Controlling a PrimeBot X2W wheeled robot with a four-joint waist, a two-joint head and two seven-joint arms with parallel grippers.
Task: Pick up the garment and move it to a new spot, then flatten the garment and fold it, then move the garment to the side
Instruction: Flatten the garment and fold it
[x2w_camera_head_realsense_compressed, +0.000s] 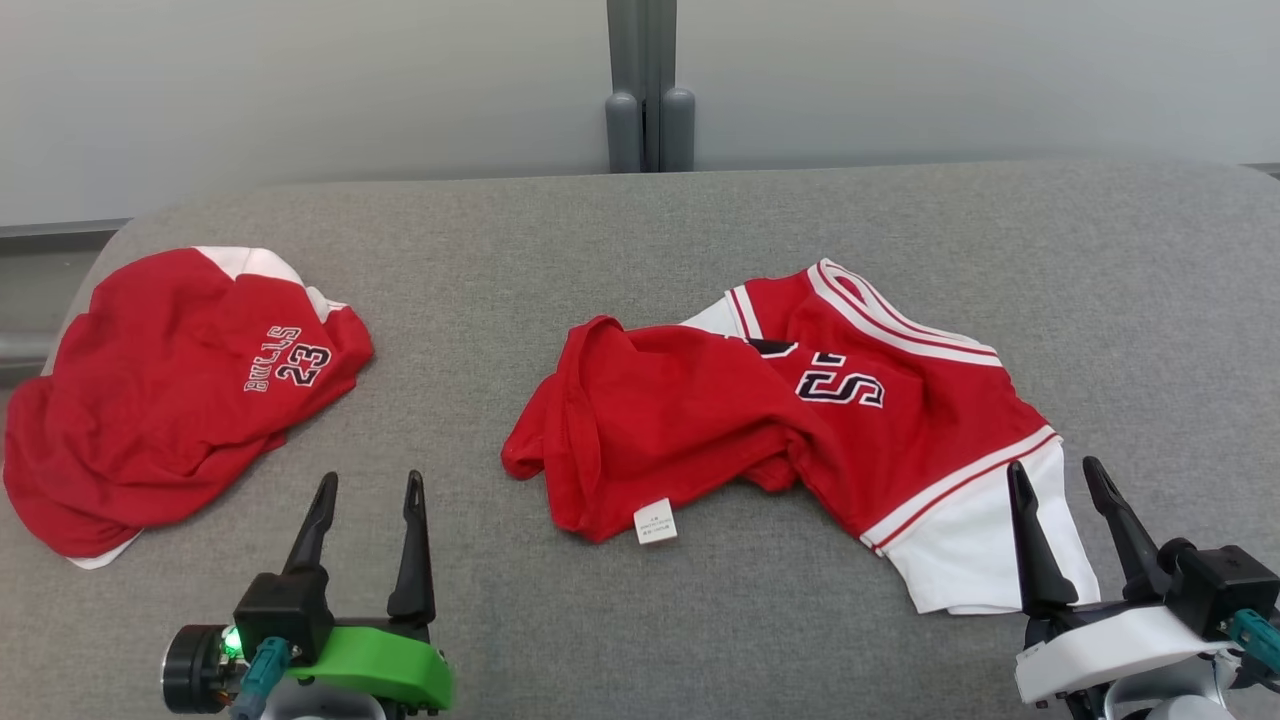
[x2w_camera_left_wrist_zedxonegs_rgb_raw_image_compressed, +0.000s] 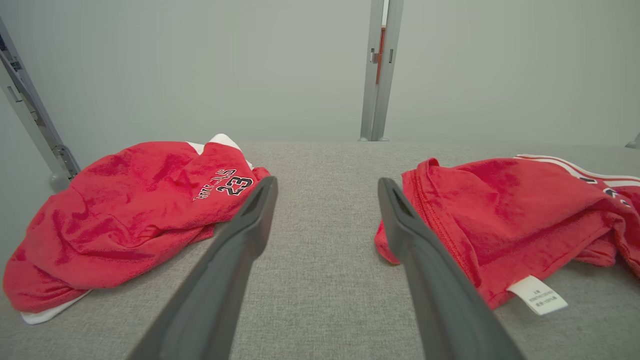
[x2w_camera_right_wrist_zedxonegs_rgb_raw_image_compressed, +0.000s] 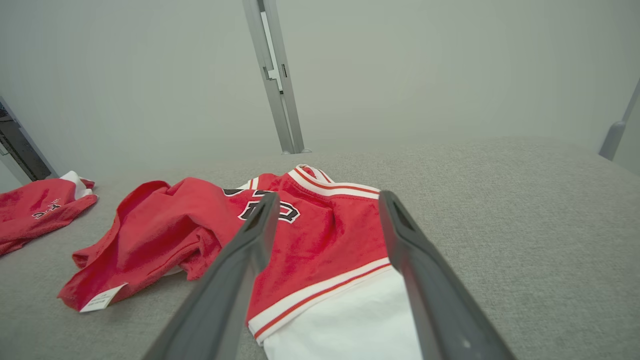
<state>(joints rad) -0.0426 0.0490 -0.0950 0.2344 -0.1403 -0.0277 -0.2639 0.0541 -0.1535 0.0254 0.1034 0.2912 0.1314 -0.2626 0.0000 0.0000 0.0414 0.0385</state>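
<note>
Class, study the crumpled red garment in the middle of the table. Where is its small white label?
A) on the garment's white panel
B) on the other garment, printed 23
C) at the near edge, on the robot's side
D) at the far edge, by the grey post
C: the label sticks out from the near edge of the middle garment, toward the robot, well left of its white panel.

Second red shirt (numbered 23) on grey table.

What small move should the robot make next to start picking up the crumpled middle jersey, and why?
Probably lower the right gripper onto the white panel of the crumpled jersey and close. Its jaws are open and empty, and that panel lies right in front of it.
</note>
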